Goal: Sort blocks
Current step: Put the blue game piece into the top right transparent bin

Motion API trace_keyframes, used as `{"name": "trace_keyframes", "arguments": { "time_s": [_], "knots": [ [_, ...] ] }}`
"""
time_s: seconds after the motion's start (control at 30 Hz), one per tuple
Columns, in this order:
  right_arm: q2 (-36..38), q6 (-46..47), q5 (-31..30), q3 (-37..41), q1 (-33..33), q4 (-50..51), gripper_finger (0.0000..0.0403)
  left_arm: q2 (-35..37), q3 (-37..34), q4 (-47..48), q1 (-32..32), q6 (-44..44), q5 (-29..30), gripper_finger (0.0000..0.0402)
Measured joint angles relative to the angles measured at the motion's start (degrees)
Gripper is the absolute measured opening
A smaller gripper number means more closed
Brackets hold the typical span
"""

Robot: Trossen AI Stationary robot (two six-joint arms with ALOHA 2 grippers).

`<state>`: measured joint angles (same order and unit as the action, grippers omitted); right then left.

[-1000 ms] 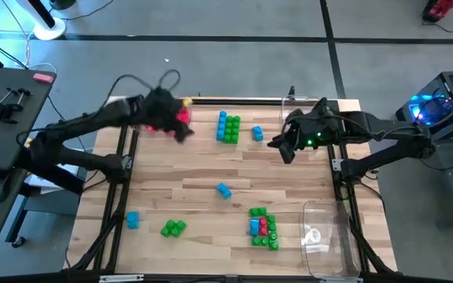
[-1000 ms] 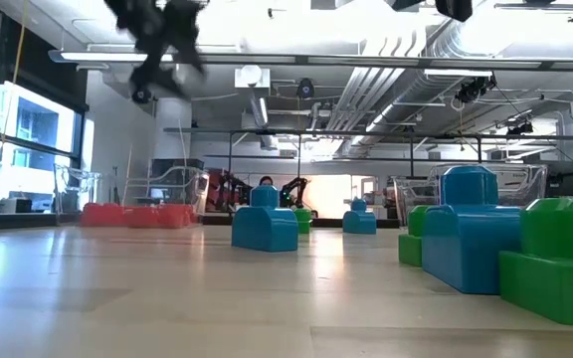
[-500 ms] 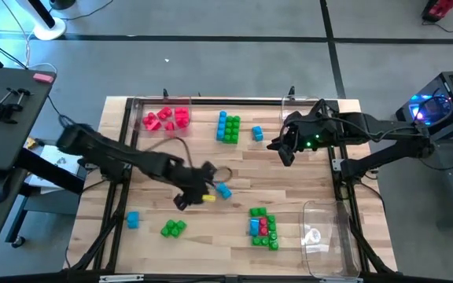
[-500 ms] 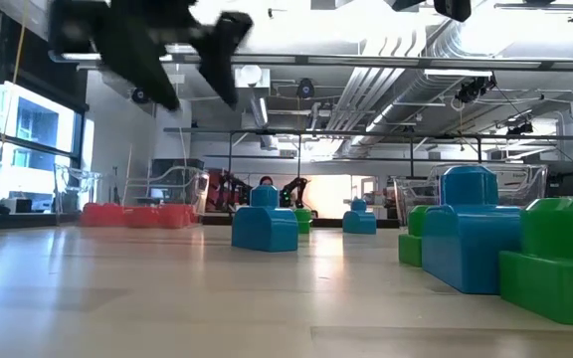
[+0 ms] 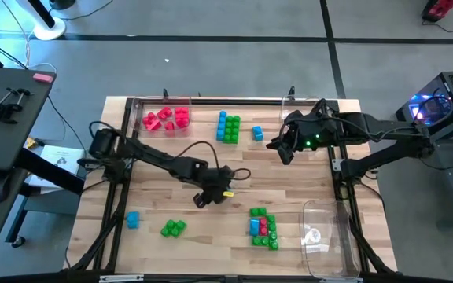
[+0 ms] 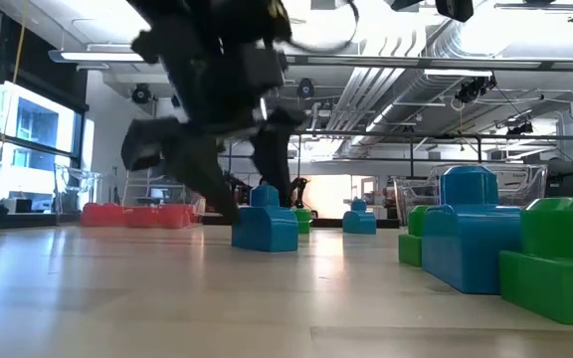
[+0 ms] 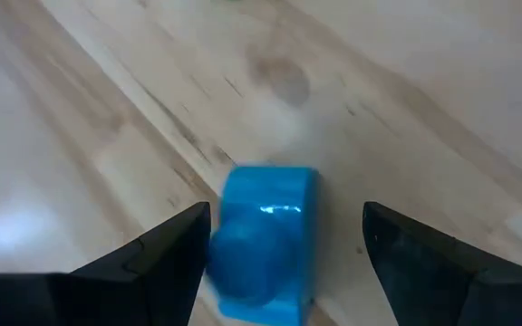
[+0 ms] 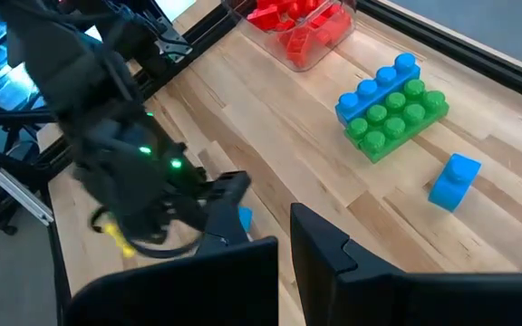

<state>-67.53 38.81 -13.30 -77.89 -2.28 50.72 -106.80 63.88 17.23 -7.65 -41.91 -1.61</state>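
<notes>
My left gripper [image 7: 285, 217] is open and low over the table's middle [image 5: 211, 195]. Its fingers stand on either side of a single blue block [image 7: 265, 240] that rests flat on the wood [image 6: 265, 221]; I cannot tell whether either finger touches it. My right gripper [image 5: 281, 149] is shut and hovers above the far right part of the table, touching nothing. Red blocks [image 5: 166, 118] lie in a clear tray at the far left. A joined blue and green bar [image 5: 227, 127] and a lone blue block [image 5: 257, 134] sit at the far middle.
A blue block [image 5: 132, 219] and a green piece [image 5: 173, 228] lie near the left front. A mixed green, blue and red cluster [image 5: 263, 226] sits at the near right, beside a clear tray [image 5: 321, 236]. Bare wood lies between these groups.
My left gripper has swung from above the red blocks' tray at the far left toward the table's middle. There it has come down over the single blue block, so that its fingers now stand on either side of it. The blocks have not moved.
</notes>
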Motion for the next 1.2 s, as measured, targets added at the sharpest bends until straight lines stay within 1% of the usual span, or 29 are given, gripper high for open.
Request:
{"name": "trace_keyframes", "arguments": {
  "time_s": [0.17, 0.27, 0.33, 0.4, 0.47, 0.5, 0.67, 0.77, 0.87, 0.93, 1.07, 1.2],
  "knots": [
    [0.0, 0.2, 0.0, 0.0, 0.0, -0.6, 0.0000, -2.9, 0.0, -0.1, 1.8, 2.7, -0.9, 0.0275],
    [0.0, 0.2, 0.0, 0.0, 0.0, -1.2, 0.0000, -3.1, 0.0, 0.6, 2.7, 8.2, -1.7, 0.0255],
    [0.0, 0.2, 0.0, 0.0, 0.0, -1.2, 0.0000, -3.0, 0.0, 1.2, 3.4, 13.1, -3.3, 0.0224],
    [0.0, -0.1, 0.0, 0.0, 0.0, -1.1, 0.0000, -2.1, 0.0, 1.3, 4.0, 17.9, -3.4, 0.0174],
    [0.0, -0.2, 0.0, 0.0, 0.0, -0.8, 0.0000, -0.9, 0.0, 1.0, 4.6, 22.0, -3.6, 0.0113],
    [0.0, -0.2, 0.0, 0.0, 0.0, -0.6, 0.0000, -0.2, 0.0, 1.0, 5.2, 23.5, -3.6, 0.0097],
    [0.0, -0.2, 0.0, 0.0, 0.0, -0.8, 0.0000, 3.3, 0.0, -1.3, 8.8, 29.6, -3.0, 0.0099],
    [0.6, -0.8, 0.0, 0.0, 0.0, -0.4, 0.0000, 6.7, 0.0, -4.8, 11.6, 31.8, -2.1, 0.0099],
    [1.7, -0.8, -0.9, 0.0, 0.0, 2.1, 0.0000, 10.1, 0.0, -10.7, 14.6, 35.3, -2.1, 0.0099],
    [2.4, -0.1, -2.8, 0.0, 0.0, 5.4, 0.0000, 12.4, 0.0, -15.3, 16.3, 37.7, -2.1, 0.0099],
    [2.7, 2.9, -5.4, 0.0, 0.1, 15.6, 0.0000, 16.4, 0.0, -23.8, 18.9, 41.8, -1.9, 0.0099],
    [1.9, 8.5, -6.7, 0.0, 2.3, 26.5, 0.0000, 17.9, 0.1, -28.5, 19.8, 44.6, -2.0, 0.0099]
  ]
}}
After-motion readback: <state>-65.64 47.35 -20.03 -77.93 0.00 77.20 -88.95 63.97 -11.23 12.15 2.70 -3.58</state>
